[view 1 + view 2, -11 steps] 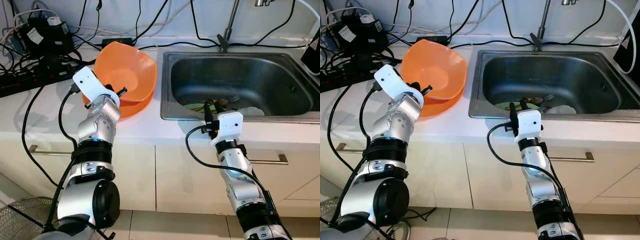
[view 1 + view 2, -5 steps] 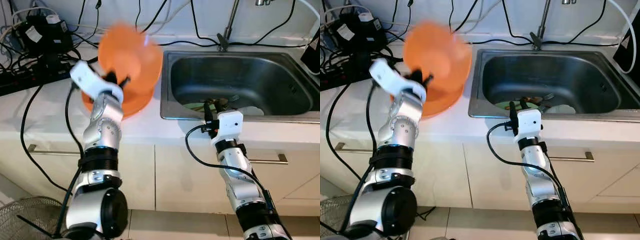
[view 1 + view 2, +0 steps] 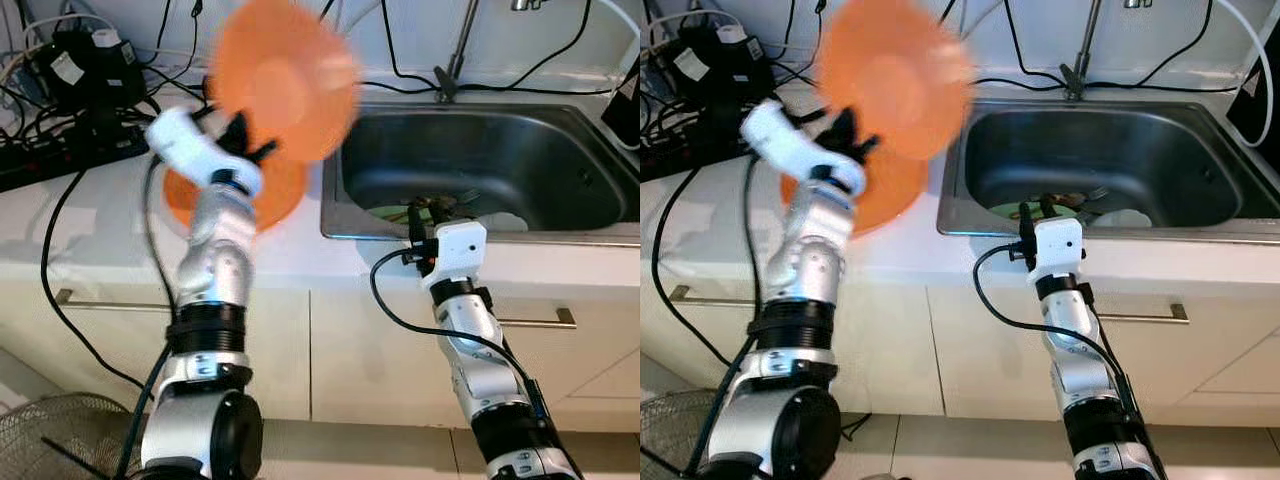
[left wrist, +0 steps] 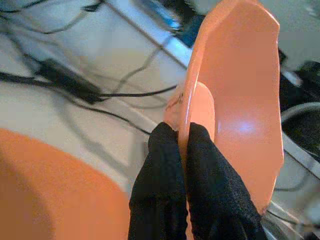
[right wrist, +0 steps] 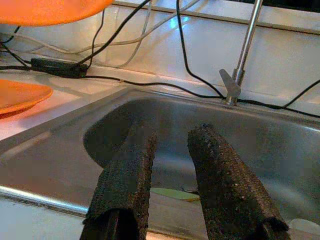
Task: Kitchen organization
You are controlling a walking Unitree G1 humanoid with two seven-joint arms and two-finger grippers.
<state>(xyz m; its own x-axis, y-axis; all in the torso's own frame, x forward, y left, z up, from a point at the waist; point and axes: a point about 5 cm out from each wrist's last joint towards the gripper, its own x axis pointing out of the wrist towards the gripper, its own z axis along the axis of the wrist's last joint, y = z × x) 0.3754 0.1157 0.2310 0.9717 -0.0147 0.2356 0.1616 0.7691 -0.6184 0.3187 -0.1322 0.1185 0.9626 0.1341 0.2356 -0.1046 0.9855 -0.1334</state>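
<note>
My left gripper [image 3: 245,148] is shut on the rim of an orange bowl [image 3: 285,88]. The bowl is up in the air, tipped on edge and blurred, over the counter just left of the sink [image 3: 560,135]. In the left wrist view both black fingers [image 4: 165,165] pinch the bowl's rim [image 4: 240,100]. A second orange bowl [image 3: 280,195] stays flat on the counter below it. My right gripper [image 3: 424,212] rests at the sink's front edge, open, with nothing between its fingers [image 5: 215,170]. A green plate [image 3: 392,213], a fork [image 3: 463,198] and a white dish [image 3: 512,222] lie in the sink.
Black cables and a power strip [image 3: 50,165] crowd the back left of the white counter. The tap [image 3: 455,55] rises behind the sink. Cabinet drawers with metal handles [image 3: 545,320] lie below, and a wire fan [image 3: 45,440] stands on the floor at left.
My left arm has lifted the upper orange bowl off the lower one and swung it up and right, toward the sink. The right arm has not moved.
</note>
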